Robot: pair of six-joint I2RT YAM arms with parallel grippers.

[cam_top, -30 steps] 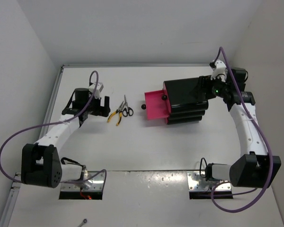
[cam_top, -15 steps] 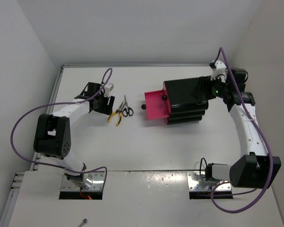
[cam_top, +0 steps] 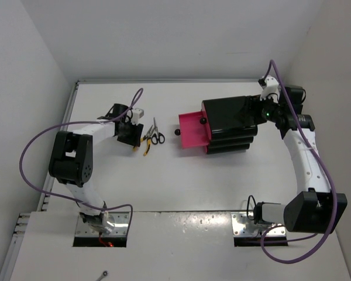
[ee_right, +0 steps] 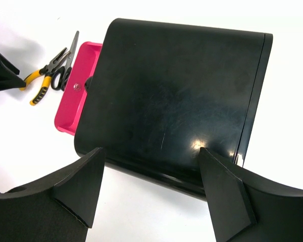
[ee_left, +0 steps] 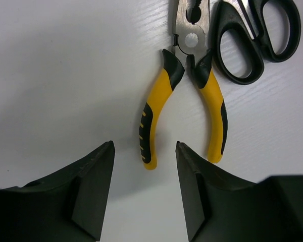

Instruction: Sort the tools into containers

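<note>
The yellow-handled pliers (cam_top: 145, 144) and black-handled scissors (cam_top: 156, 136) lie side by side on the white table. In the left wrist view the pliers (ee_left: 154, 113) point away from me, with the scissors (ee_left: 252, 43) to their right. My left gripper (cam_top: 130, 134) is open and empty, low over the table just short of the pliers' handle ends (ee_left: 144, 147). The glossy black drawer box (cam_top: 230, 124) has one pink drawer (cam_top: 192, 130) pulled out to the left. My right gripper (ee_right: 151, 151) is open and hovers over the box's top (ee_right: 177, 96). The screwdriver is out of view.
White walls close the table at the back and on both sides. The open pink drawer (ee_right: 77, 98) looks empty in the part that shows. A round black knob (cam_top: 177, 132) sticks out from its front. Purple cables loop from both arms.
My left arm has swung right and its gripper has moved up to the pliers' handles. The right arm, the box and the tools have not moved.
</note>
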